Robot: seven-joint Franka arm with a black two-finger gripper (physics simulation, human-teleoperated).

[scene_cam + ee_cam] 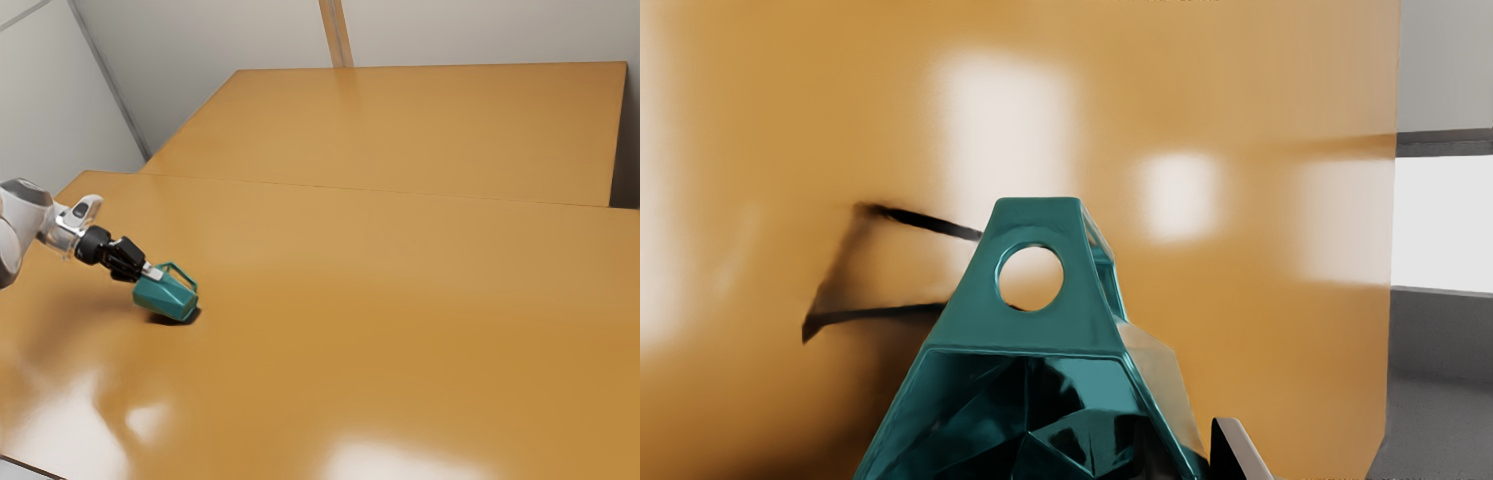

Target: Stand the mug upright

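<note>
The gripper (153, 271) is closed on the mug (166, 293), its fingers apart by the body's width. The mug tilts beyond the fingertips, mouth toward the gripper, above the table (350, 300). This hold likely permits rotation until the base seats flat.

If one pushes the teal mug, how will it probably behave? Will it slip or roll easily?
The mug looks stiff, with crisp edges. Its glossy surface may be slippery. Its flat facets would probably resist rolling.
</note>
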